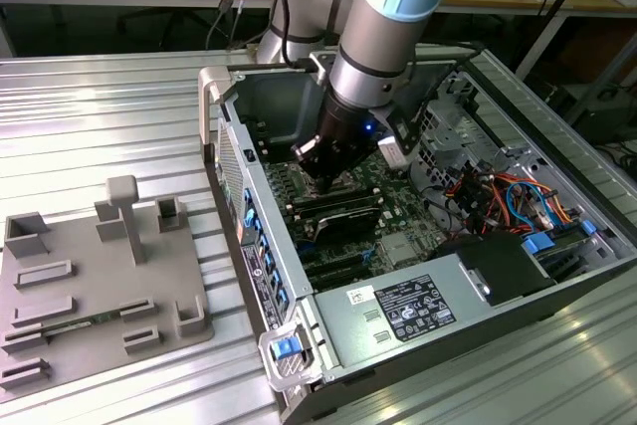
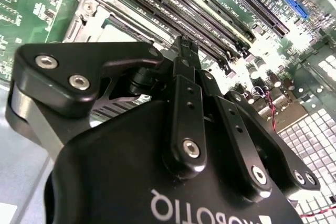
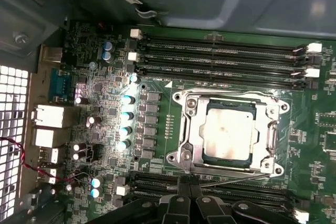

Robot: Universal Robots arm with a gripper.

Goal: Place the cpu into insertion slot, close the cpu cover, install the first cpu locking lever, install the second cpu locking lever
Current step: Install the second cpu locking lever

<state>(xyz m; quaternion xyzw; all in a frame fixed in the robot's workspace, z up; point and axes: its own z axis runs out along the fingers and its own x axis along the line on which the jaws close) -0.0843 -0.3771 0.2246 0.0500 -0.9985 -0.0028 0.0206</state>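
in the second wrist view the gripper [image 2: 182,45] has its black fingers [image 2: 185,59] pressed together at the tips with nothing between them, poised just over the motherboard beside the long black memory slots [image 2: 210,19]. just beyond the fingertips in the first wrist view, the cpu [image 3: 229,134] lies flat in the insertion slot [image 3: 185,129] with the cpu cover [image 3: 270,114] down around it, its silvery face showing through the window. in the exterior view the arm reaches down into the open computer case [image 1: 478,301], and a grey fixture tray [image 1: 90,286] sits well apart toward the exterior view's left.

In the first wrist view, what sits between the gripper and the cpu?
The silvery edge of the cpu cover over the cpu, a thin lever rod, and black memory slots beside the gripper.
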